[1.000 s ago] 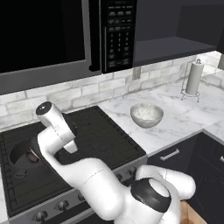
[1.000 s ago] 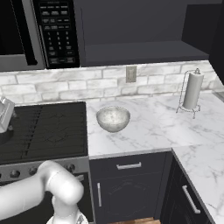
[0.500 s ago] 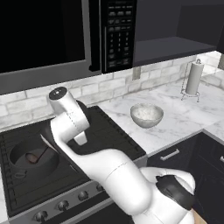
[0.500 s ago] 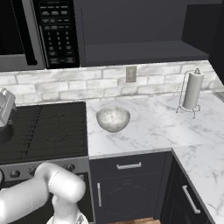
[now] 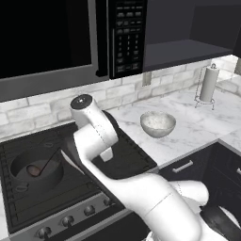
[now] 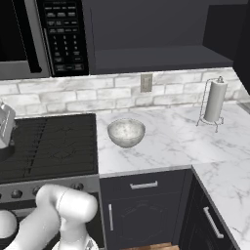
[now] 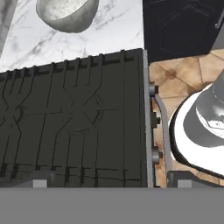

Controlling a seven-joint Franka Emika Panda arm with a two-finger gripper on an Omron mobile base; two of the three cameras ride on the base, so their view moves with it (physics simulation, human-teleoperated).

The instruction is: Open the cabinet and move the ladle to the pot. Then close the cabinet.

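Observation:
The wide dark pot [image 5: 19, 181] stands on the left of the stove. In it lies the ladle [image 5: 34, 170], its thin handle leaning up to the right over the rim. My arm rises over the stove just right of the pot, and its links hide the hand in the left base view. In the hand view my gripper [image 7: 109, 181] is open, its tips wide apart with nothing between them, looking down on the bare stove grates [image 7: 74, 109]. The wall cabinet [image 5: 188, 47] [image 6: 156, 53] is open, showing its dark shelf; its door [image 6: 242, 41] stands out at the right.
A pale speckled bowl [image 5: 158, 123] [image 6: 126, 132] [image 7: 68, 13] sits on the marble counter [image 6: 166, 141] right of the stove. A paper towel holder [image 5: 207, 84] [image 6: 214, 100] stands at the back right. The black microwave [image 5: 47, 37] [image 6: 58, 34] hangs over the stove.
My arm has lifted from low over the pot and swung up and to the right. The ladle now lies uncovered in the pot.

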